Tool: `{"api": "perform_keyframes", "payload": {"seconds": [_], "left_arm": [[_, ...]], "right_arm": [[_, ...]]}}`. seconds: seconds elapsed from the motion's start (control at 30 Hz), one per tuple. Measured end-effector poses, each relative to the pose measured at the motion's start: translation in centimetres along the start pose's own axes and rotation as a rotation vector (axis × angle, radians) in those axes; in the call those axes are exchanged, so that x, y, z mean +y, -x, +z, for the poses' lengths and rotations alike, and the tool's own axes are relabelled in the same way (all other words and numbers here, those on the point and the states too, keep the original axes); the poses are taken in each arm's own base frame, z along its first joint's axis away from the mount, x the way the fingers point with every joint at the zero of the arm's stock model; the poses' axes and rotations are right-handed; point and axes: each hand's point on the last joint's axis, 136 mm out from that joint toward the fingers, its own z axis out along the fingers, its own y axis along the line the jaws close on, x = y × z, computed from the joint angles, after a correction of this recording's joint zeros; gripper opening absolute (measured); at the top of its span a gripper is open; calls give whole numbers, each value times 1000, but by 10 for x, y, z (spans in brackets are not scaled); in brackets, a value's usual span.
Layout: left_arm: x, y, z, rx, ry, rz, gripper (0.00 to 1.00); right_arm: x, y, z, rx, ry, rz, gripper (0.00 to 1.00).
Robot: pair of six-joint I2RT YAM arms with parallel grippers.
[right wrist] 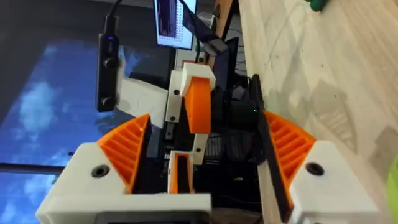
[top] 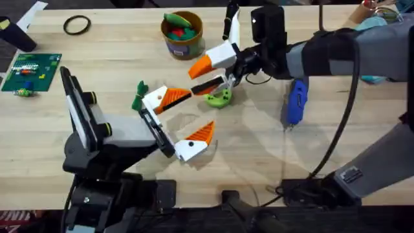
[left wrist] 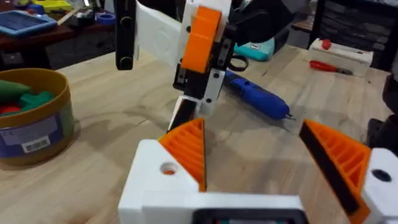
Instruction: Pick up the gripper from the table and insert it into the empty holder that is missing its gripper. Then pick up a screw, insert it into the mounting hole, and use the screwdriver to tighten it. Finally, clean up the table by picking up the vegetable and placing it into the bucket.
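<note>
Robotics lab: circuit board [top: 31, 69], monitor [right wrist: 176, 23], workbench [top: 259, 155].

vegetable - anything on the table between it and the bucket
Nothing visible. Bare table lies between the vegetable and the bucket. The left end effector sits beside the vegetable, on its far side from that path.

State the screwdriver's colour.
Blue, shown best in the left wrist view: screwdriver.

- The bucket [top: 182, 33] stands at the table's [top: 259, 155] far middle.
- The screwdriver [top: 296, 102] lies right of centre.
- The vegetable [top: 139, 96] lies left of centre, nearer than the bucket.
</note>
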Motion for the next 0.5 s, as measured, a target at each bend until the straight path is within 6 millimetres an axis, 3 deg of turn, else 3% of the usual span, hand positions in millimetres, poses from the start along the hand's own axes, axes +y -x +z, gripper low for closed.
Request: {"api": "perform_keyframes", "payload": {"seconds": [0.5], "left_arm": [[-6, -1, 0, 3, -33, 11, 983]], "right_arm": [[-6, -15, 0, 24, 18, -60, 991]]}}
